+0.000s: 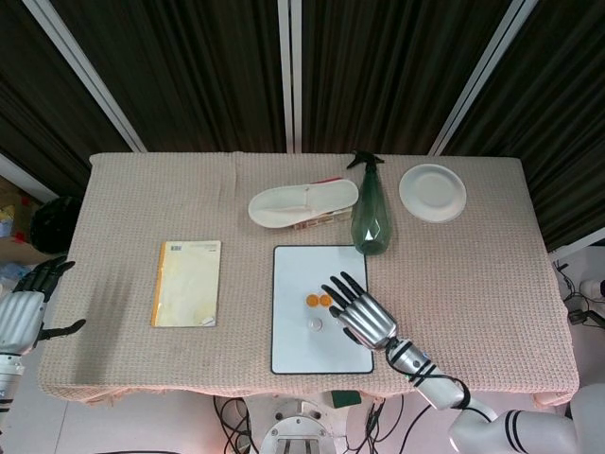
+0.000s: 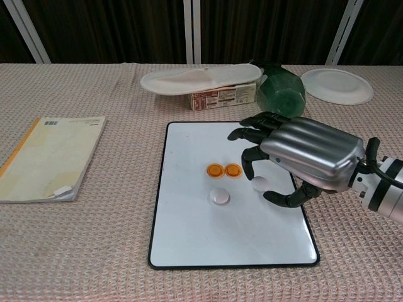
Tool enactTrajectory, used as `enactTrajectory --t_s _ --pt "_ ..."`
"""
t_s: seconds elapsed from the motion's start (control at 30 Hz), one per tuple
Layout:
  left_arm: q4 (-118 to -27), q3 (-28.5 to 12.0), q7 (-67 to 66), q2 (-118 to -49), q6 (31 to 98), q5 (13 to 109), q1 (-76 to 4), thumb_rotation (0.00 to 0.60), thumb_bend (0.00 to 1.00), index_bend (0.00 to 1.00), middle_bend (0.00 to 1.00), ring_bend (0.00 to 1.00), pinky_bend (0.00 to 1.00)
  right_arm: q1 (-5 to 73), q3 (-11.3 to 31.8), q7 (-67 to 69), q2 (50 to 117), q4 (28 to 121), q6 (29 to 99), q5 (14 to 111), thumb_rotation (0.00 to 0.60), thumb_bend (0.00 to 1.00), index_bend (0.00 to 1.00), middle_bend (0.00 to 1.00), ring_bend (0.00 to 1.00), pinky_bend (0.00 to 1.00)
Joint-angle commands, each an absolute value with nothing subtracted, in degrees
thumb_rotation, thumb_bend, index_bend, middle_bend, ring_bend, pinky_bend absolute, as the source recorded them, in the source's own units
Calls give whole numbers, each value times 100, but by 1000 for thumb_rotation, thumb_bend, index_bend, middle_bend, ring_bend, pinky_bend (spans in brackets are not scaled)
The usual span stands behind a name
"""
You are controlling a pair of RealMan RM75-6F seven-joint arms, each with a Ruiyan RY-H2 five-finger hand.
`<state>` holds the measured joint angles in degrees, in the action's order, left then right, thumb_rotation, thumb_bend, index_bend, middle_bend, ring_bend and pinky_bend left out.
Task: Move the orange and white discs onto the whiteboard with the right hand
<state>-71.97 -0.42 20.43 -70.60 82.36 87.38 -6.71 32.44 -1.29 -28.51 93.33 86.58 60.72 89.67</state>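
Chest view shows our right hand above the whiteboard, holding a white disc at its curled fingertips. Two orange discs and another white disc lie just left of these fingers.

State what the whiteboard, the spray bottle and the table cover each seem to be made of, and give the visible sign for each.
Whiteboard: a smooth, glossy white sheet, probably coated metal or plastic, with a dark rim; it shows a soft sheen.
Spray bottle: translucent green plastic, likely, with faceted sides that catch light.
Table cover: woven beige fabric with a waffle-like texture, matt.
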Motion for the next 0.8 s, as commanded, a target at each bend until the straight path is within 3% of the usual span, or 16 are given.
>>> enactTrajectory --t_s 0.03,0.8 --pt "-7173 -45 2062 -7072 8232 8735 -673 600 0 139 91 88 167 3315 -55 -3150 9484 8727 5861 8757 600 369 593 79 0 0" --pt "-6946 -58 2267 -7169 8356 8790 -646 600 0 139 91 88 167 3457 47 -3763 9756 8703 5567 8278 600 367 593 79 0 0"
